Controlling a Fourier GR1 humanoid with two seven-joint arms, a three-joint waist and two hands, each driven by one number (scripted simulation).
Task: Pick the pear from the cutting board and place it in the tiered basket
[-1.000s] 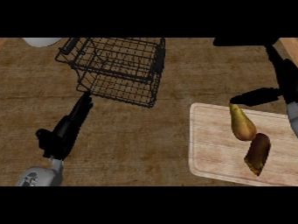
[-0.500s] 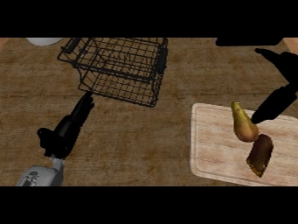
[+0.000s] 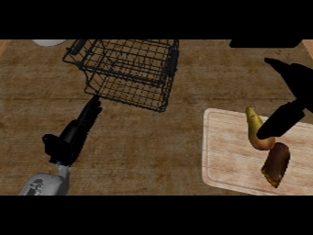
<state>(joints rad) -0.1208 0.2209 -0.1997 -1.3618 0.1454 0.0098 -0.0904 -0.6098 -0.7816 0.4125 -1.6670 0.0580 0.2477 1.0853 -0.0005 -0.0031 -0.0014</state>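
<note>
right hand (image 3: 281, 123) fingers straight, over tapered pear (image 3: 255, 130) | wooden board (image 3: 230, 156)

brown oblong food (image 3: 276, 165), white object (image 3: 48, 42)

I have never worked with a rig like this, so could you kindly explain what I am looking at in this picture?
This is the view from a humanoid robot's head, looking steeply down at a wooden counter. The black shapes are its hands. The left hand lies open near the wire basket. The right hand reaches down toward the pear on the cutting board, not yet touching or gripping it. A brown item lies beside the pear. Nothing is held yet.
</note>
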